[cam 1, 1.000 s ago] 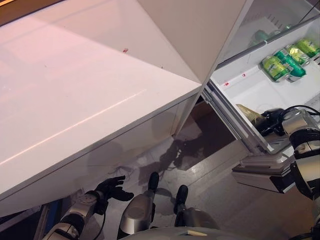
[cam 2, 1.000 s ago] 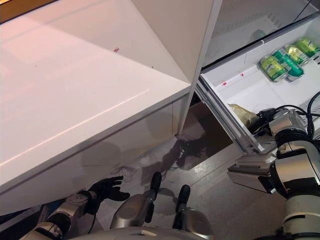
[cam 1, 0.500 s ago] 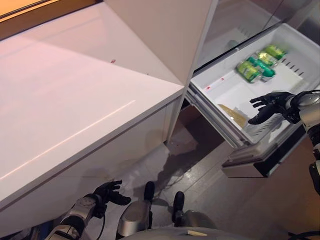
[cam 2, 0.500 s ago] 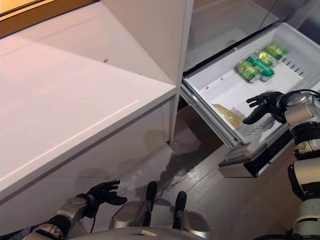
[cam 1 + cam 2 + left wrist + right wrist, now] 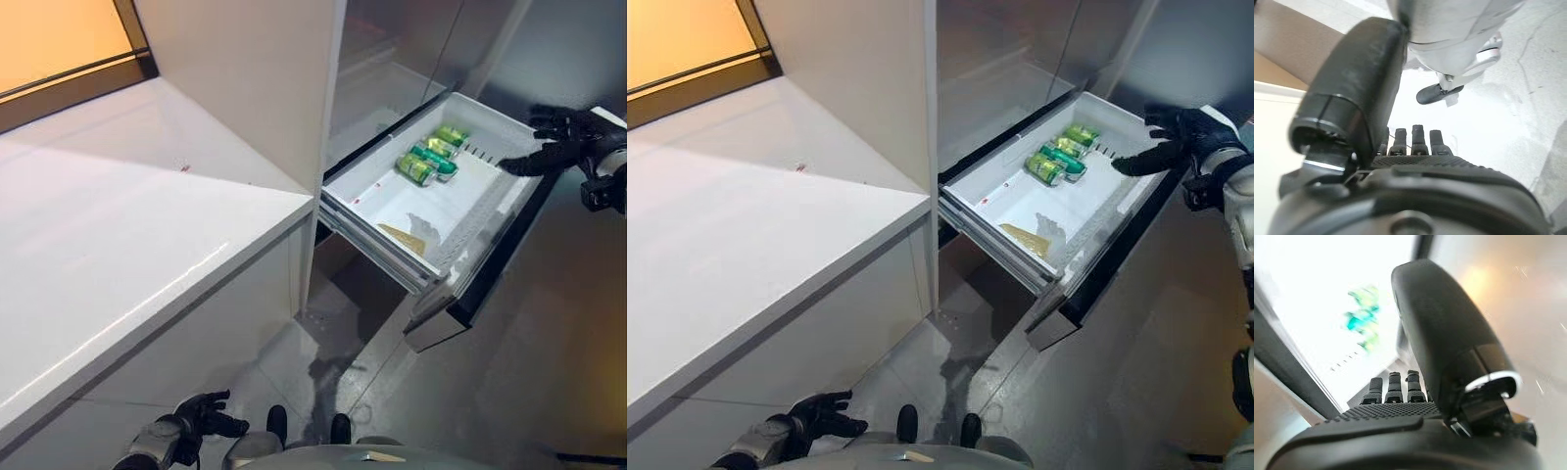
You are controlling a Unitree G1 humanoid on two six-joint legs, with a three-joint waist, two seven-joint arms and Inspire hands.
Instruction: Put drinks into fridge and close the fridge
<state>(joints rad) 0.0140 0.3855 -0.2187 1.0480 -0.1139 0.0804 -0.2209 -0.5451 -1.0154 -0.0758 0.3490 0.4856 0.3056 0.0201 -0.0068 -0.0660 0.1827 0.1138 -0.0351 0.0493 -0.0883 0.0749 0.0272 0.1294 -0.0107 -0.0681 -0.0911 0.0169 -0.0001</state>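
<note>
The fridge's white bottom drawer (image 5: pixel 392 201) stands pulled out. A cluster of green drink cans (image 5: pixel 429 157) lies at its back, also seen as cans (image 5: pixel 1058 157) in the right eye view and blurred past the fingers as cans (image 5: pixel 1364 316). My right hand (image 5: pixel 560 145) hovers open at the drawer's front right corner, fingers straight, holding nothing. Low by the floor at the lower left, my left hand (image 5: pixel 201 421) is open and empty.
A yellowish packet (image 5: pixel 407 235) lies in the drawer's near part. The drawer's dark front panel (image 5: pixel 490 269) juts into the floor space. A white counter (image 5: pixel 118 225) fills the left, and the fridge's upper compartment (image 5: pixel 392 78) is closed behind the drawer.
The camera has shifted, with the drawer now seen from farther off. My right hand has risen out of the drawer, opened, and moved to its front corner. The left hand stays low.
</note>
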